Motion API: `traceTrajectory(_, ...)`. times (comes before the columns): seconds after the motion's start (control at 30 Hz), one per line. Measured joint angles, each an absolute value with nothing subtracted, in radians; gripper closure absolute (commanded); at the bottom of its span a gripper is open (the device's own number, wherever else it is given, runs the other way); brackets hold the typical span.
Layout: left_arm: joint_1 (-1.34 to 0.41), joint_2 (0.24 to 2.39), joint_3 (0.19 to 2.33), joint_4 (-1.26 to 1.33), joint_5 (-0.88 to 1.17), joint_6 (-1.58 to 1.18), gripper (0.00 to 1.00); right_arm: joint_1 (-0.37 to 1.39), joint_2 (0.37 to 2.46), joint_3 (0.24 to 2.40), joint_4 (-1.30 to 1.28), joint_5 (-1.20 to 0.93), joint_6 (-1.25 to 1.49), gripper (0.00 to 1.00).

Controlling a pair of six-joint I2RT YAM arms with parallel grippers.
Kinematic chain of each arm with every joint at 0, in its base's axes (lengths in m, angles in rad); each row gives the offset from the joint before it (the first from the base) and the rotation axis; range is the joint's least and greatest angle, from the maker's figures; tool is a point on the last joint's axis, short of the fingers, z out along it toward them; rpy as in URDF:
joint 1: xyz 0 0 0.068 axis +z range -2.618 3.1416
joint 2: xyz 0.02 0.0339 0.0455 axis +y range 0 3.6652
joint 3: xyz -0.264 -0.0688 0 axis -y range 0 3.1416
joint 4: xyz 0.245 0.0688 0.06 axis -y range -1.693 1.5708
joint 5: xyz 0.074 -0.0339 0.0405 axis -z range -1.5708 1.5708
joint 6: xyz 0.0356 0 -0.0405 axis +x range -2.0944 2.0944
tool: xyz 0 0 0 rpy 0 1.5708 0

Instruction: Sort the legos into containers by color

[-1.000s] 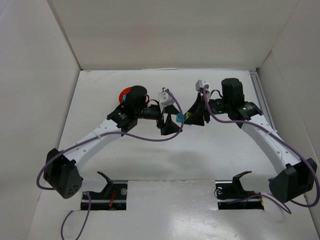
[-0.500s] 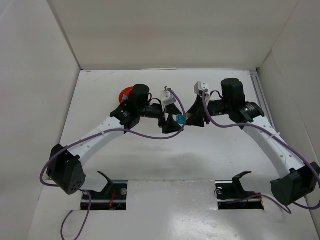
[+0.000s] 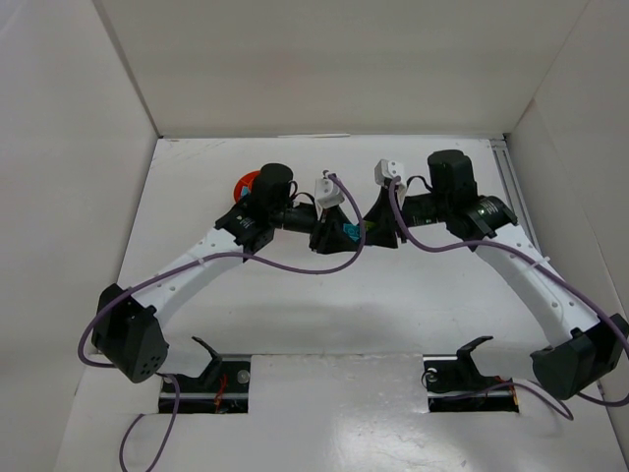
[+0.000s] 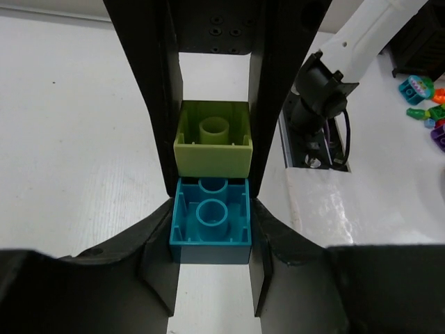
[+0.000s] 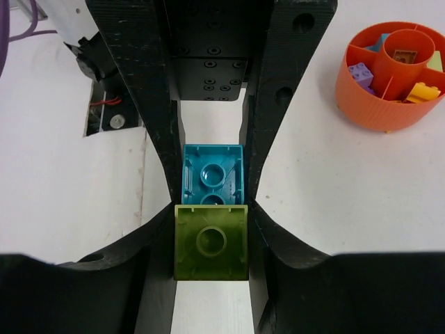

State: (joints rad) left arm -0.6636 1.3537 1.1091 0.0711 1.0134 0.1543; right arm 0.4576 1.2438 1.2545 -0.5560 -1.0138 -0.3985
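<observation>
Above the middle of the table a cyan lego (image 4: 210, 223) and a lime green lego (image 4: 213, 139) are stuck together, both showing their hollow undersides. My left gripper (image 4: 211, 229) (image 3: 329, 236) is shut on the cyan lego (image 3: 351, 232), its jaws pressing both sides. Facing it, my right gripper (image 5: 211, 243) (image 3: 378, 231) is shut on the lime green lego (image 5: 211, 240), with the cyan lego (image 5: 212, 177) just beyond. The orange-red dish (image 5: 375, 111) (image 3: 246, 183), whose compartments are the containers, stands left of the grippers, half hidden by my left arm; it holds purple and yellow legos.
Several loose legos (image 4: 425, 104), cyan, orange, green and purple, lie on the table on the right arm's side. White walls close the table at the back and on both sides. Purple cables hang from both wrists.
My left gripper was open around the cyan lego and has closed on it. My right gripper has shifted slightly to the left; the right grip is unchanged.
</observation>
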Motion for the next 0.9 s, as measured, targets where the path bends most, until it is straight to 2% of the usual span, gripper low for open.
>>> traceTrajectory(0.13, -0.665, 1.354, 1.111, 0.063, 1.018, 0.159, 0.93, 0.461, 1.244, 1.261, -0.576, -1.003, -0.407, 1.0)
traceTrajectory(0.27, -0.665, 1.354, 1.111, 0.051, 1.019, 0.162, 0.96, 0.477, 1.244, 1.268, -0.595, -0.971, -0.418, 0.98)
traceTrajectory(0.33, -0.665, 1.354, 1.111, 0.046, 1.02, 0.163, 1.0, 0.483, 1.244, 1.272, -0.604, -0.958, -0.422, 0.9)
traceTrajectory(0.53, -0.666, 1.362, 1.111, 0.049, 1.019, 0.163, 1.0, 0.487, 1.246, 1.284, -0.63, -0.937, -0.433, 0.72)
traceTrajectory(0.57, -0.666, 1.365, 1.111, 0.049, 1.019, 0.163, 1.0, 0.487, 1.249, 1.284, -0.634, -0.936, -0.435, 0.72)
traceTrajectory(0.7, -0.666, 1.378, 1.111, 0.046, 1.018, 0.162, 1.0, 0.481, 1.264, 1.289, -0.652, -0.939, -0.443, 0.58)
traceTrajectory(0.73, -0.666, 1.379, 1.111, 0.044, 1.016, 0.159, 1.0, 0.478, 1.268, 1.289, -0.655, -0.944, -0.444, 0.58)
traceTrajectory(0.77, -0.666, 1.381, 1.111, 0.045, 1.012, 0.155, 1.0, 0.472, 1.272, 1.289, -0.656, -0.953, -0.447, 0.49)
traceTrajectory(0.9, -0.667, 1.381, 1.111, 0.049, 0.994, 0.144, 1.0, 0.455, 1.272, 1.295, -0.66, -0.981, -0.449, 0.45)
